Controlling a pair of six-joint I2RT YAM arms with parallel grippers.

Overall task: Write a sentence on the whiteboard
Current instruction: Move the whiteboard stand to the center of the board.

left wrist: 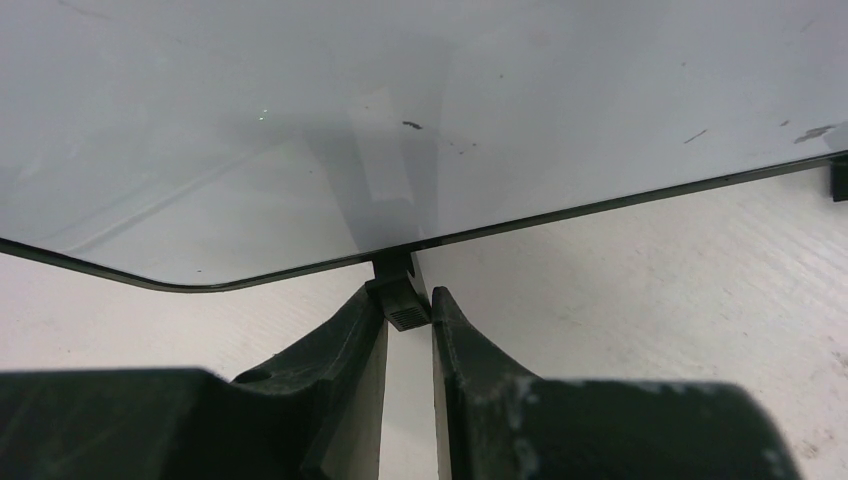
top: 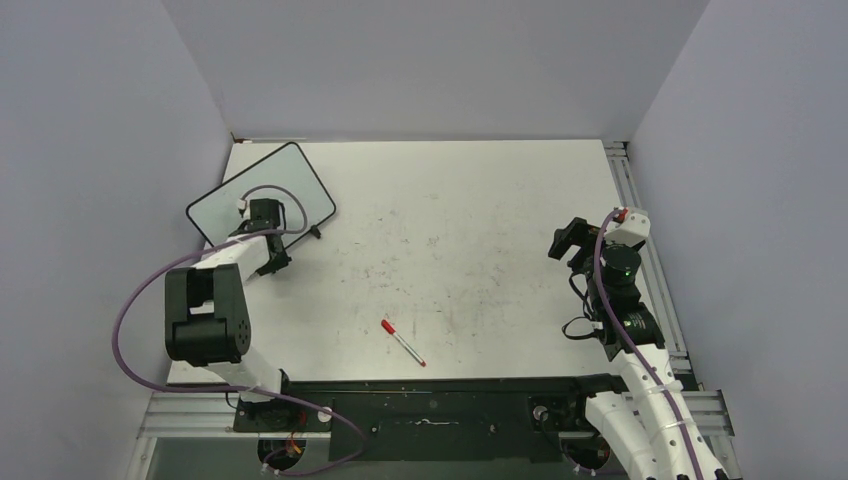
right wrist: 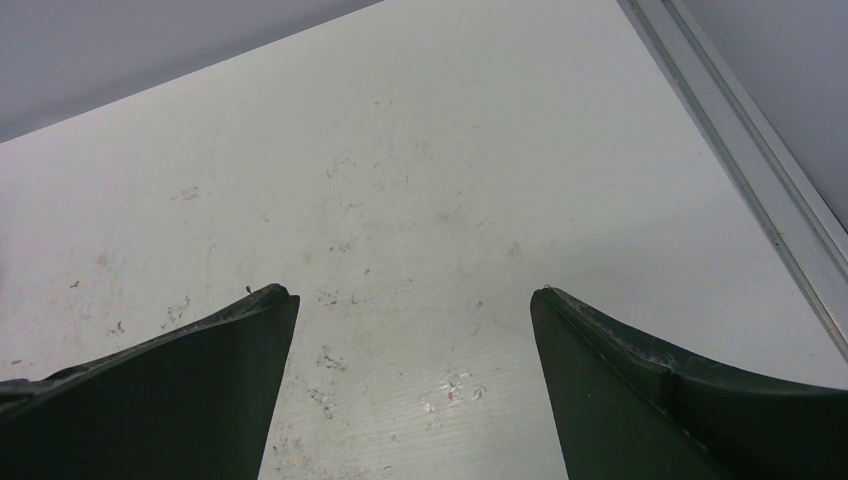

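Left pincer [left wrist: 408, 303] is almost pressed together. Its two dark tips pinch a small black foot [left wrist: 396, 268] under the bottom edge of the whiteboard [left wrist: 400, 120], so it holds the board by that foot. The whiteboard sits at the far left part of the table [top: 480, 230], near the back corner, turned at a slant. It has a thin black frame and round corners. Its face looks pale grey, with a few tiny dark specks on it. Another black foot [left wrist: 838, 180] shows at the right edge of the left wrist view, further along the same edge.

The right pincer [right wrist: 412, 292] is spread wide. Nothing is between its tips. It hangs over the right side of the scuffed white table, close to the metal rail [right wrist: 740, 130] at the edge.

A red and white marker [top: 402, 342] lies flat on the table, near the front and about in the middle. It is well apart from both pincers and from the whiteboard.
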